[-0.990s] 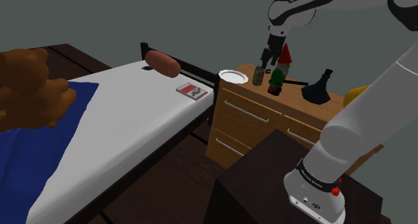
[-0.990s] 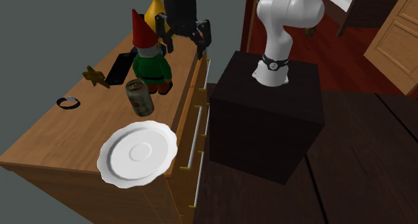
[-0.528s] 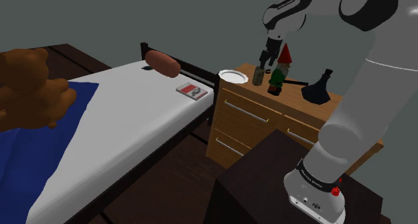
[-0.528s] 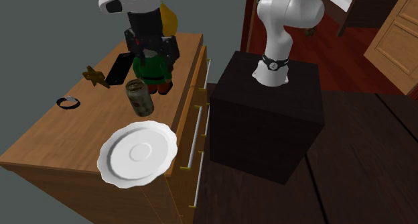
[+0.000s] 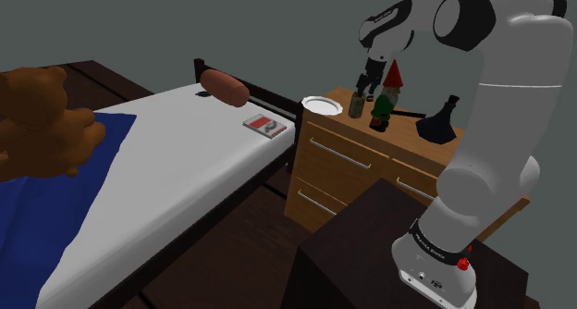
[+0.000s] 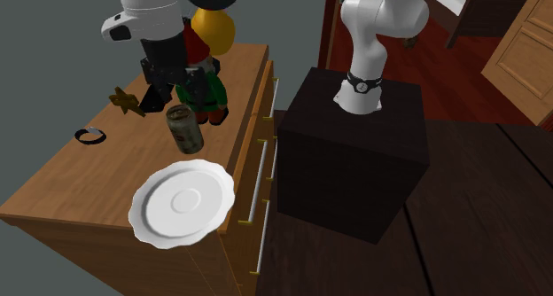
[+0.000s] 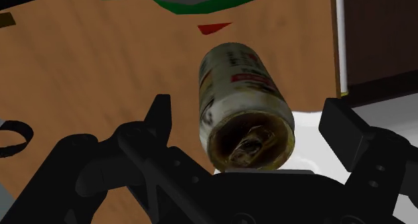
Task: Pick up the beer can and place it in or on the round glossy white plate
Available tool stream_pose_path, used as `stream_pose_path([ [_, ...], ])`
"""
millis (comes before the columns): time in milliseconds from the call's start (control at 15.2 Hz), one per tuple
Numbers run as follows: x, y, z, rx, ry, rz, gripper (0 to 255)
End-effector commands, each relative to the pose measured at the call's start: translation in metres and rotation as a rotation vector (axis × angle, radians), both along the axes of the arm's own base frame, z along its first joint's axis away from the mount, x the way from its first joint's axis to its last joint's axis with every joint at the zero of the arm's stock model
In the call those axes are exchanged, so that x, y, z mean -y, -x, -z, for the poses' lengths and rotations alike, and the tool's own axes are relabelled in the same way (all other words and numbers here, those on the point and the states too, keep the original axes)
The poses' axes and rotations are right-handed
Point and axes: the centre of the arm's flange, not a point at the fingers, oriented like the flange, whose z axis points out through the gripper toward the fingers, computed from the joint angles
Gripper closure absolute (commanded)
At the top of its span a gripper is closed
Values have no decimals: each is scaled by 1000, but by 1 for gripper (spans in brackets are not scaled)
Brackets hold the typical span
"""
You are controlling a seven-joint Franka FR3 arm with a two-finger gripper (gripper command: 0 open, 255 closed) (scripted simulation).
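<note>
Beer can (image 6: 184,128) stands on wooden dresser (image 6: 84,179) beside bed (image 5: 185,159).

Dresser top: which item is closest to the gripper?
The beer can, upright between the gnome and the white plate; the open gripper hangs right over it.

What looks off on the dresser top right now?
The round glossy white plate sits at the corner of the wooden dresser and seems to overhang its end edge slightly. The grimy olive-and-cream beer can stands upright between the open jaws, and its top looks opened. Nothing is spilled or tipped over.
</note>
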Motion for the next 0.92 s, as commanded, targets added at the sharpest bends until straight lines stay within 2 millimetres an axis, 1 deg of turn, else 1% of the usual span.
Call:
stream_pose_path([
  [0, 1, 0, 10, 1, 0, 0, 0],
  [132, 1, 0, 20, 1, 0, 0, 0],
  [198, 1, 0, 29, 1, 0, 0, 0],
  [726, 1, 0, 29, 0, 0, 0, 0],
  [792, 1, 0, 29, 0, 0, 0, 255],
  [858, 1, 0, 29, 0, 0, 0, 255],
])
